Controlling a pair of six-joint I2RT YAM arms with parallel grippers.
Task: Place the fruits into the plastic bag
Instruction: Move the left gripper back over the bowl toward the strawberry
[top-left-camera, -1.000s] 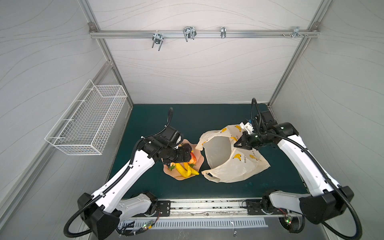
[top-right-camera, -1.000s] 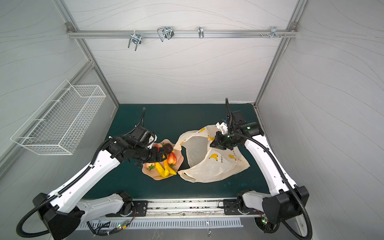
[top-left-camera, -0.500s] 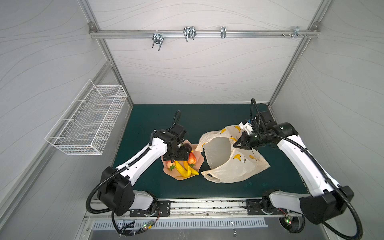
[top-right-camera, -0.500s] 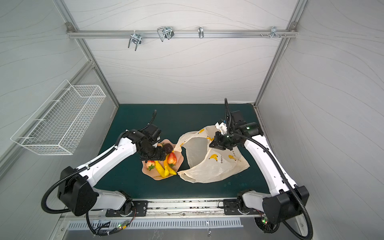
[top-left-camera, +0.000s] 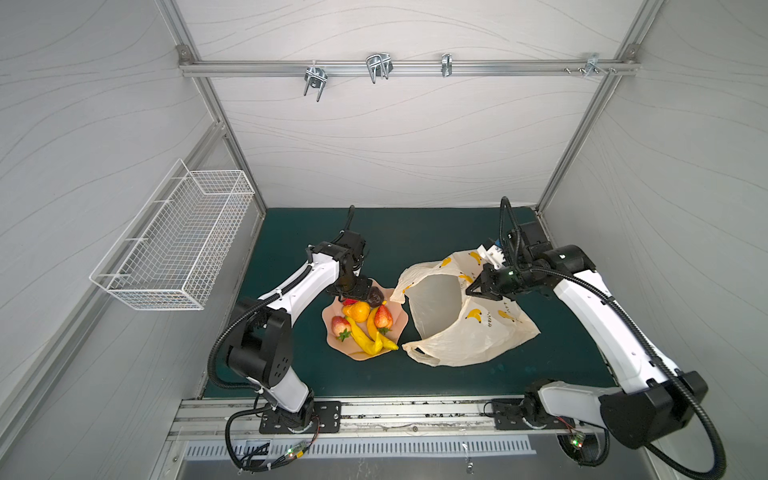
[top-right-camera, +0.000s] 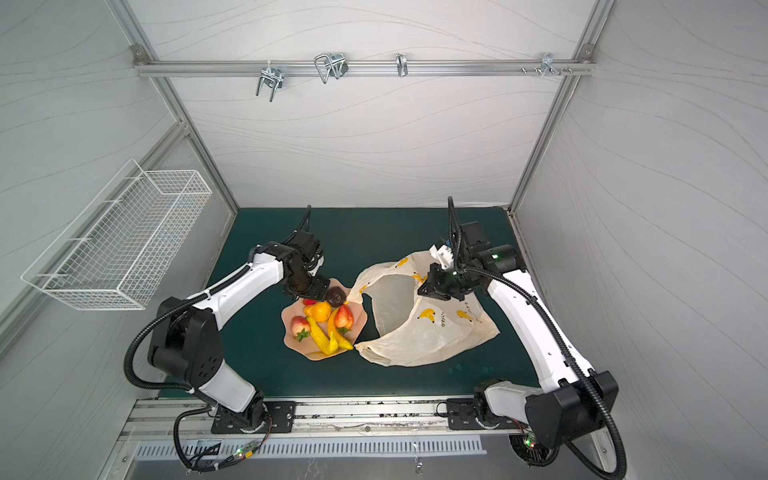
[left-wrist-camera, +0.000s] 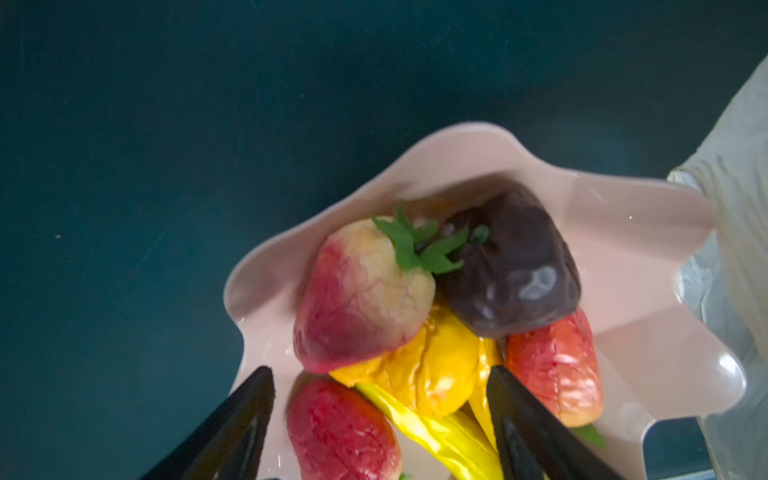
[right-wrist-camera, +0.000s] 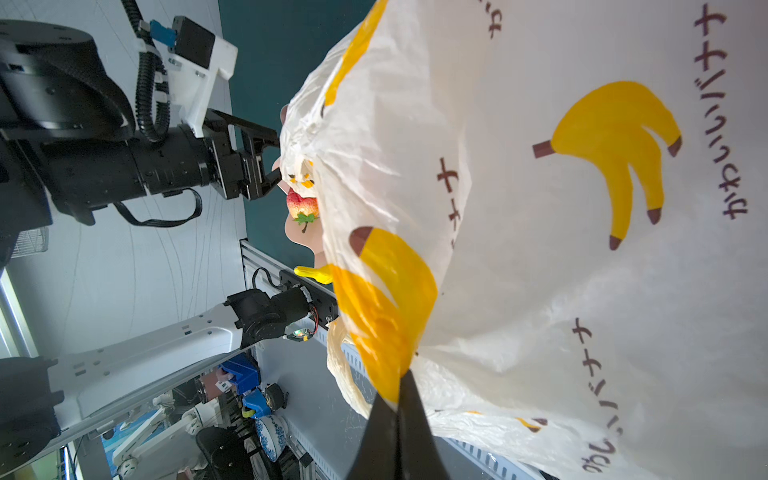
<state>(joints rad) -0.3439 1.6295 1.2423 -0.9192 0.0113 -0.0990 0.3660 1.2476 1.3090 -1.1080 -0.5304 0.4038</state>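
Left arm (top-left-camera: 299, 286) has come down, left gripper (left-wrist-camera: 380, 374) spread over fruits (top-left-camera: 360, 311) (none held); right gripper (right-wrist-camera: 400, 376) pinches bag (top-left-camera: 469, 332) rim

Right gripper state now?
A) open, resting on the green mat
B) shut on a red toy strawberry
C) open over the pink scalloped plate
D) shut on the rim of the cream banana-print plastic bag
D: in the right wrist view the right gripper is pinched shut on the thin cream banana-print plastic bag; both top views show that rim lifted.
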